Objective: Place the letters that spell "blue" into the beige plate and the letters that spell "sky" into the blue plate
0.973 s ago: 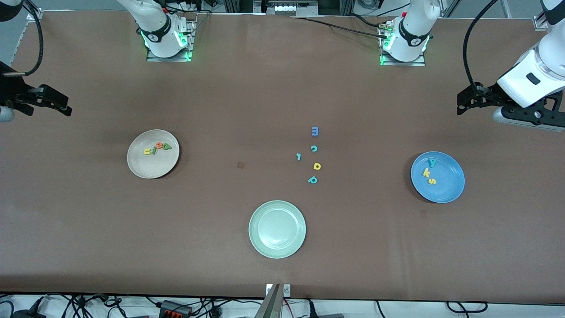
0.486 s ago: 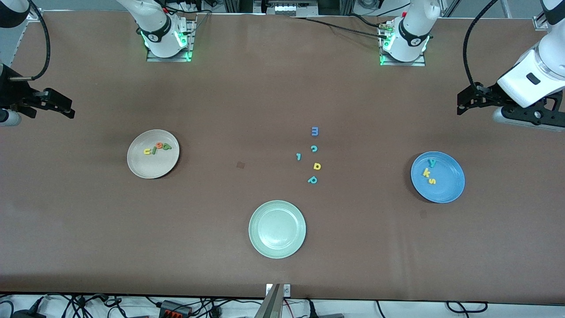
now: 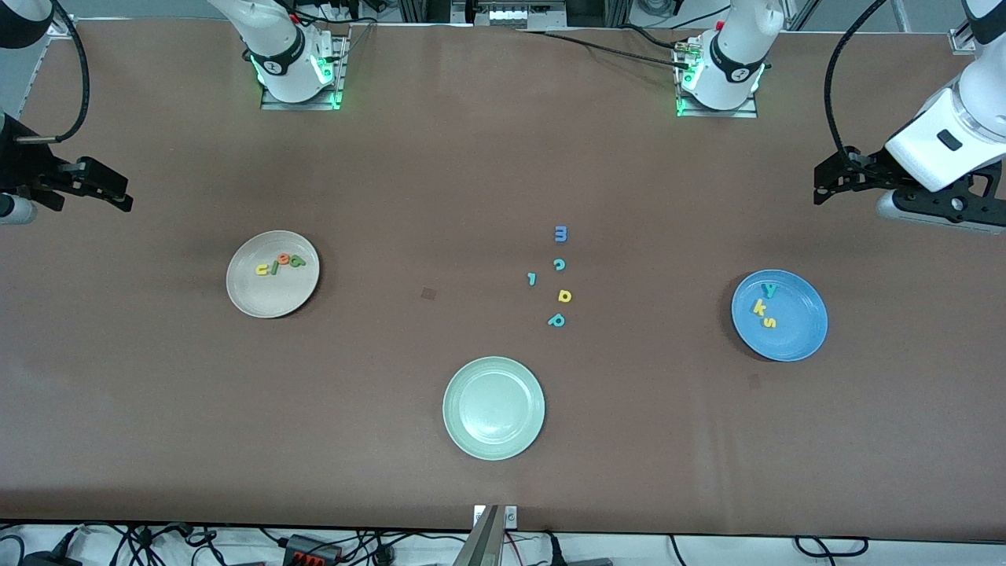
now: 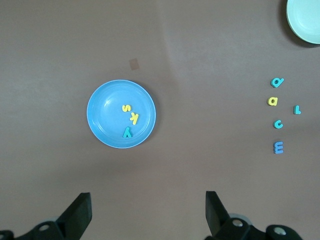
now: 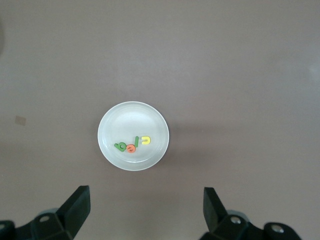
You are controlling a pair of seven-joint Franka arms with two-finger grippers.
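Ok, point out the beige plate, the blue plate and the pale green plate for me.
beige plate [image 3: 267,299]: front view, bare part near its rim.
blue plate [image 3: 798,330]: front view, bare inner surface.
pale green plate [image 3: 493,409]: front view, centre.

Robotics lab, brown-covered table [image 3: 157,409], two arm bases [image 3: 295,71] bolted at its 12 o'clock edge with green lights, aluminium framing [image 3: 503,12] above, cables [image 3: 314,542] along the 6 o'clock edge

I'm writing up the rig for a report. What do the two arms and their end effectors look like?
Both arms are glossy white with black joint bands, on bases lit green. The left end effector and right end effector are black, with flat wedge-shaped fingers; a black cable loops along each wrist. The left arm's white wrist housing bears a small dark oval mark.
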